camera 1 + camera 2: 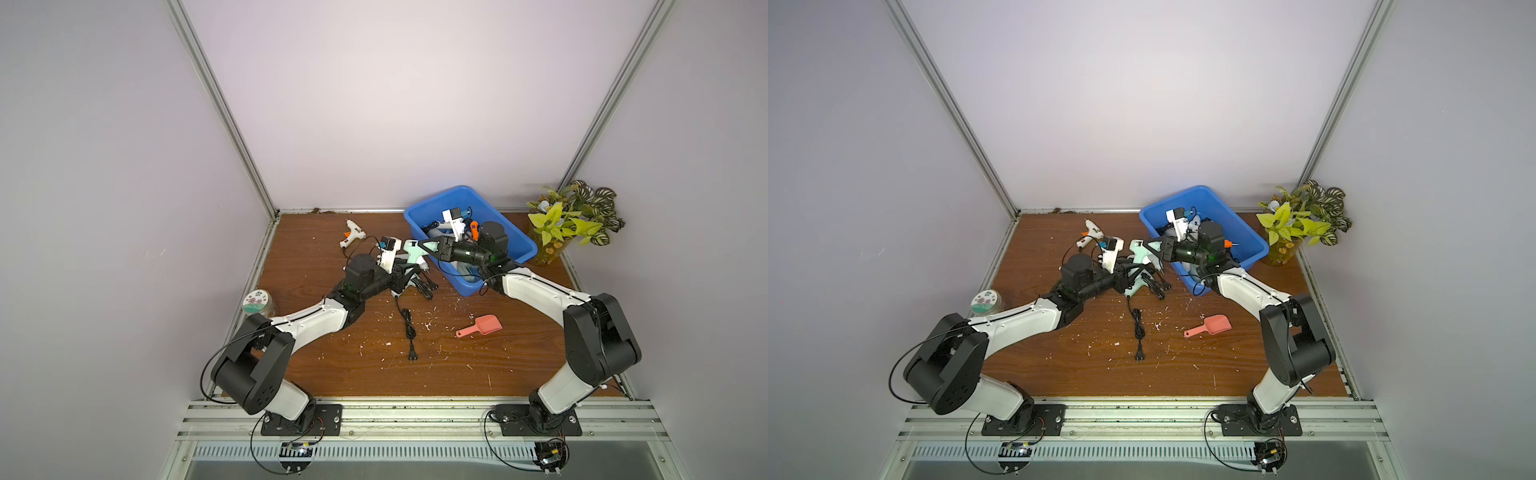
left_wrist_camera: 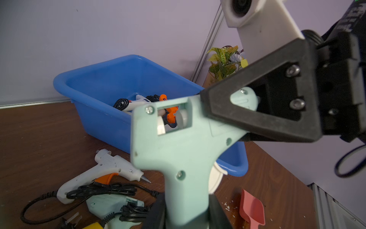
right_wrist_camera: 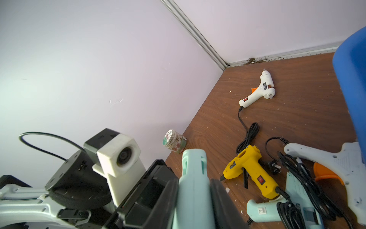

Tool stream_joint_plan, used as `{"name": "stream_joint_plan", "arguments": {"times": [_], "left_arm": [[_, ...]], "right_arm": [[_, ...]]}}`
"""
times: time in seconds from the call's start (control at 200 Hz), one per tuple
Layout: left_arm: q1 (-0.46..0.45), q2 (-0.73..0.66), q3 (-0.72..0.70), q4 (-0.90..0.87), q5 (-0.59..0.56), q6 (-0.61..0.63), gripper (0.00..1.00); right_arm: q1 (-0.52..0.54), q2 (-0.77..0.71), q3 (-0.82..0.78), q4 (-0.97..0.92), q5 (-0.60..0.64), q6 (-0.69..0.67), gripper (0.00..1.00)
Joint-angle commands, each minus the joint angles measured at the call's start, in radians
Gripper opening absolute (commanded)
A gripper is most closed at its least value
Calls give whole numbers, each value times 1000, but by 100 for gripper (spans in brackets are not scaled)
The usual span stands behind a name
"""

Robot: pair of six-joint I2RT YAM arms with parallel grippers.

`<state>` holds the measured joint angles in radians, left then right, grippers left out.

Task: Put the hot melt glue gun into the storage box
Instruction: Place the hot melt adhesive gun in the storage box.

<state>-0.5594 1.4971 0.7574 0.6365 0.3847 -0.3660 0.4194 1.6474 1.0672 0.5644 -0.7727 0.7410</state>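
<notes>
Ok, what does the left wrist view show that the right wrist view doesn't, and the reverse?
Only left wrist: the inside of the box with guns in it, the plant, the scoop, and the right gripper shut on the barrel of the mint gun.
Only right wrist: the jar, the far white gun, the whole yellow gun.
Both: the mint gun, the left gripper, part of the box, the near white gun.

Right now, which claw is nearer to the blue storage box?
The right. The right claw grips the mint glue gun just outside the rim of the storage box; the left claw holds the same gun's handle farther out over the table.
</notes>
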Motion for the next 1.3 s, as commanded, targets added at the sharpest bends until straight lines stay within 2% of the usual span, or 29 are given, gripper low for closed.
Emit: {"name": "stream_joint_plan", "arguments": {"times": [0.0, 0.105, 0.185, 0.225, 0.24, 0.46, 0.801, 0.991, 1.131, 1.296], "left_arm": [[-13, -10, 28, 52, 4, -19, 25], [-14, -18, 20, 69, 11, -30, 60], [-13, -34, 14, 77, 13, -32, 81], [-14, -46, 7, 81, 11, -36, 96], [-13, -51, 5, 83, 10, -36, 99], [-13, -180, -60, 112, -63, -34, 99], [-13, -375, -171, 57, -344, -18, 99], [-10, -421, -181, -23, -473, -24, 99], [-5, -436, -187, -41, -508, -31, 99], [8, -433, -194, -43, -512, -50, 99]], "right_arm": [[12, -12, 30, 22, -9, -8, 0], [12, -24, 55, -22, 18, -35, 0], [9, -36, 90, -76, 49, -72, 0], [7, -41, 113, -107, 68, -90, 0], [6, -42, 121, -120, 76, -100, 0], [-49, -54, 226, -195, 138, -141, 0], [-260, -7, 363, -206, 226, -141, 0], [-326, 67, 418, -261, 275, -187, 0], [-337, 113, 435, -304, 315, -237, 0], [-338, 166, 410, -287, 281, -228, 0]]}}
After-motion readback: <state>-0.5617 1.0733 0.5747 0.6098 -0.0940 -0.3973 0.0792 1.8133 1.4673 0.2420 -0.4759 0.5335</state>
